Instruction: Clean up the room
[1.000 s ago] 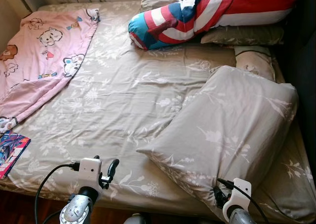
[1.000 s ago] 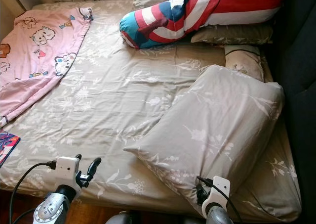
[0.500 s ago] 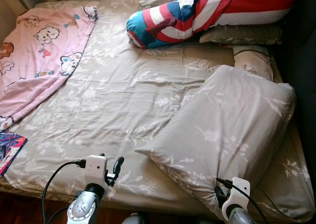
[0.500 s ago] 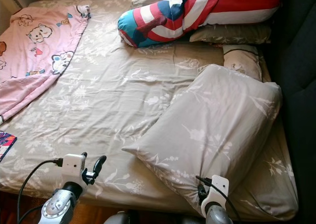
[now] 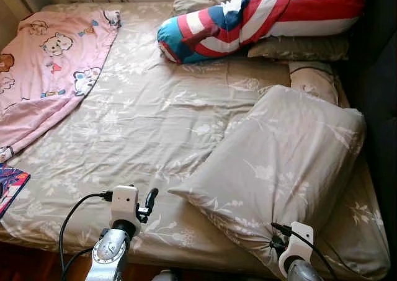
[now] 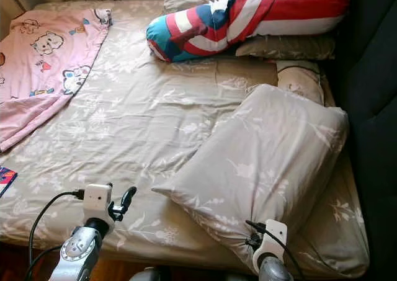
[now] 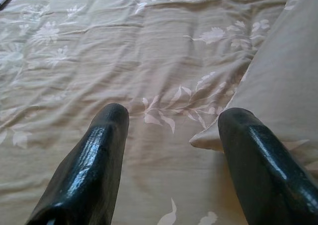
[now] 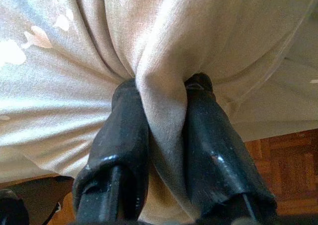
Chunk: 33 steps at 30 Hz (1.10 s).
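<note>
left gripper [image 7: 169,135] nearer pillow [image 5: 285,163], right gripper [image 8: 161,111] still pinching

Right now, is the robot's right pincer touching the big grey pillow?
Touching. The right wrist view shows the right pincer shut on a fold of the pillow, cloth squeezed between both fingers.

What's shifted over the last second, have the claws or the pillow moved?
The open left claw has moved right, toward the near corner of the grey floral pillow; it has not touched it. The right claw stays shut on a pinched fold of that pillow at its near edge. The pillow, the pink blanket and the striped bolster lie as before; their slight shift is the camera's.
</note>
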{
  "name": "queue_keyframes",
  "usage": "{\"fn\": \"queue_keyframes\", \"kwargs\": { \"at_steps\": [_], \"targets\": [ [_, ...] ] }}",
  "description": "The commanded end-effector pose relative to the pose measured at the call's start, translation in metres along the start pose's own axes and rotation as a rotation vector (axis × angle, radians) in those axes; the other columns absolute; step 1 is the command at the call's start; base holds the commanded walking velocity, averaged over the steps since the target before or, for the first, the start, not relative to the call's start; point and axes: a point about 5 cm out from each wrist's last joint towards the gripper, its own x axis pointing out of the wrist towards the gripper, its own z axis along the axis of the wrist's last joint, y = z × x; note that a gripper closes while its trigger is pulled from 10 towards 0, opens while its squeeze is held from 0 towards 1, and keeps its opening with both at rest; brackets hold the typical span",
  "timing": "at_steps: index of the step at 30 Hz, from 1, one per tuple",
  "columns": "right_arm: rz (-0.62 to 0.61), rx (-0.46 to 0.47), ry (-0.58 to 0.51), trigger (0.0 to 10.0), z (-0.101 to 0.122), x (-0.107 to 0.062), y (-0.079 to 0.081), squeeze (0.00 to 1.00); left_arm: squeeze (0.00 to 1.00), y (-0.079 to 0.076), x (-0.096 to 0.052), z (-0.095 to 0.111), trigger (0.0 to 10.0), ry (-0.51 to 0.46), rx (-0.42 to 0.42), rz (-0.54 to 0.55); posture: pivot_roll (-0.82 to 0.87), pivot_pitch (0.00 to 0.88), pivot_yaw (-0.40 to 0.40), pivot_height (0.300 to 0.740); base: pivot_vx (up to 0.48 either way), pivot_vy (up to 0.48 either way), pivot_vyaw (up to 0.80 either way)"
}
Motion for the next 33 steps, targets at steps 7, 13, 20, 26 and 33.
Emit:
{"fn": "queue_keyframes", "kwargs": {
  "at_steps": [7, 13, 20, 26, 33],
  "targets": [
    [-0.090, 0.055, 0.077, 0.0, -0.019, -0.005, -0.019, 0.00, 0.00, 0.005, -0.004, -0.011, 10.0, 0.024, 0.005, 0.035, 0.01, 0.161, 0.050, 0.711, 0.000, 0.000, 0.00],
    [-0.211, 0.091, -0.015, 0.0, 0.014, -0.002, -0.042, 0.00, 0.00, 0.004, -0.004, -0.014, 10.0, 0.029, 0.003, 0.031, 0.01, 0.143, 0.047, 0.711, 0.000, 0.000, 0.00],
    [-0.292, 0.131, -0.133, 0.0, 0.051, -0.001, -0.056, 0.00, 0.00, 0.004, -0.001, -0.013, 10.0, 0.023, 0.005, 0.032, 0.00, 0.141, 0.043, 0.711, 0.000, 0.000, 0.00],
    [-0.492, 0.126, -0.347, 0.0, 0.113, -0.011, -0.083, 0.00, 0.00, 0.005, 0.000, -0.013, 10.0, 0.017, 0.004, 0.038, -0.01, 0.161, 0.042, 0.711, 0.000, 0.000, 0.00],
    [-0.660, 0.130, -0.508, 0.0, 0.169, -0.034, -0.118, 0.00, 0.00, 0.007, -0.004, -0.017, 10.0, 0.025, 0.006, 0.043, -0.01, 0.182, 0.043, 0.711, 0.000, 0.000, 0.00]
  ]
}}
